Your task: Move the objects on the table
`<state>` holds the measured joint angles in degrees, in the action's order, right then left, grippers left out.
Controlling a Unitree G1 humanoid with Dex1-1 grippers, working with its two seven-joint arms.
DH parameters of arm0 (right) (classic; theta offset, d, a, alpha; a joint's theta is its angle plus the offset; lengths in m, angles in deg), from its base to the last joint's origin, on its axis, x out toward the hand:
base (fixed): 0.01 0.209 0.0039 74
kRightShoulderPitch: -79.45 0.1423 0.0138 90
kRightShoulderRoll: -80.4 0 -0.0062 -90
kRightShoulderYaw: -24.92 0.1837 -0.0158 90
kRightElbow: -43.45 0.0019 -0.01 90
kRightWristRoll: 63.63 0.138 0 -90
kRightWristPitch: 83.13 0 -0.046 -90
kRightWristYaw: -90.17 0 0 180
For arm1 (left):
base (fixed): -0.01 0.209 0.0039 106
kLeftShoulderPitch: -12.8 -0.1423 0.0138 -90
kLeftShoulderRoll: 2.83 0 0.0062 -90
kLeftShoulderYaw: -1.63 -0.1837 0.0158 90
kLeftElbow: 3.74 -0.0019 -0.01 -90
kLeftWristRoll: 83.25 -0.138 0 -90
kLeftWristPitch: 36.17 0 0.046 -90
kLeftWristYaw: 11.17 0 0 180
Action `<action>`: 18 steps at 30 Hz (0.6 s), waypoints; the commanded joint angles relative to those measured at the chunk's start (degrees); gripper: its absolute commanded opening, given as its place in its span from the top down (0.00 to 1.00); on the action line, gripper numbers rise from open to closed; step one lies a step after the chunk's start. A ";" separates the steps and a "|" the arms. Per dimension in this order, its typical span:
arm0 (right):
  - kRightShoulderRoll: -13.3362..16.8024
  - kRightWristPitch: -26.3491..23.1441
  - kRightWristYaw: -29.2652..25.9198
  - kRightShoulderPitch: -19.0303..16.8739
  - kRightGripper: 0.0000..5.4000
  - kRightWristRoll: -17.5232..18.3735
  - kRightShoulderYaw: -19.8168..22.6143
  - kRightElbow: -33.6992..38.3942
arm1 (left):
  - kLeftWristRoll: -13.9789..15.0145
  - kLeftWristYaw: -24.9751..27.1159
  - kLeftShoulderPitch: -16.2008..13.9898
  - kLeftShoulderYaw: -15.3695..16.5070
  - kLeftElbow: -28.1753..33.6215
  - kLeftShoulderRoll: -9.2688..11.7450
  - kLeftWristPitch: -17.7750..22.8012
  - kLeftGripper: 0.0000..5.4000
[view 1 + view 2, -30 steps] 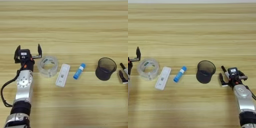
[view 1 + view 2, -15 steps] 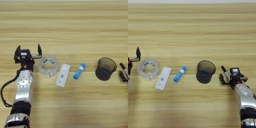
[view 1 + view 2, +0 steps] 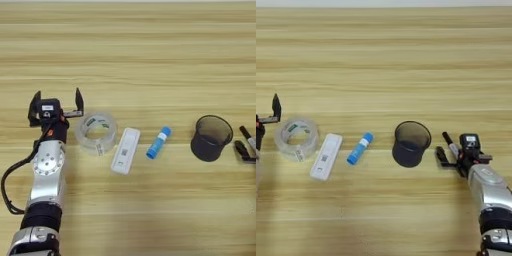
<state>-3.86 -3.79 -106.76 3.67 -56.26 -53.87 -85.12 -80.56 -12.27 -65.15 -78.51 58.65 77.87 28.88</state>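
My left arm comes up from the bottom-left corner, forearm near vertical in the head view, silver housing with a black cable looping off its left side. Left gripper (image 3: 56, 103) sits just left of the clear tape roll (image 3: 96, 132), two black fingers spread wide and pointing away from me, nothing between them. The right-hand finger is close to the roll's rim; can't tell if it touches.

My right arm enters from the bottom-right corner, angled up and slightly left. Right gripper (image 3: 449, 152) is just right of the dark mesh cup (image 3: 411, 143). A thin black-and-white pen (image 3: 450, 143) lies between its fingers; can't tell whether they're clamped on it or just around it.

Surface: light-brown wooden table (image 3: 130, 55), grain stripes running left-right, filling the frame. A pale strip shows along the very top edge.

Items in a rough row, left to right: tape roll lying flat, hole up. Flat white device (image 3: 125, 150) just right of it, long axis running near-left to far-right. Blue tube with white label (image 3: 158, 142) is apart from the device, same tilt, far end pointing up-right. Cup upright, open top, well right of the tube. Pen's long axis runs from far-left to near-right.
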 commanded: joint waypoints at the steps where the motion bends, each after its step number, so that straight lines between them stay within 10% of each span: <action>1: -1.00 -4.18 -0.22 -2.34 0.00 -1.24 -1.86 -3.16 | -0.18 -0.20 -0.17 0.02 0.31 0.25 1.17 0.00; 18: -1.78 -6.07 -1.80 -1.24 0.20 0.37 -1.69 -6.51 | -0.08 -0.13 -0.07 0.17 0.23 0.42 1.19 0.00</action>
<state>-3.79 -5.15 -107.99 5.89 -55.45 -54.27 -87.95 -80.55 -12.26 -65.14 -78.41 58.65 78.02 28.94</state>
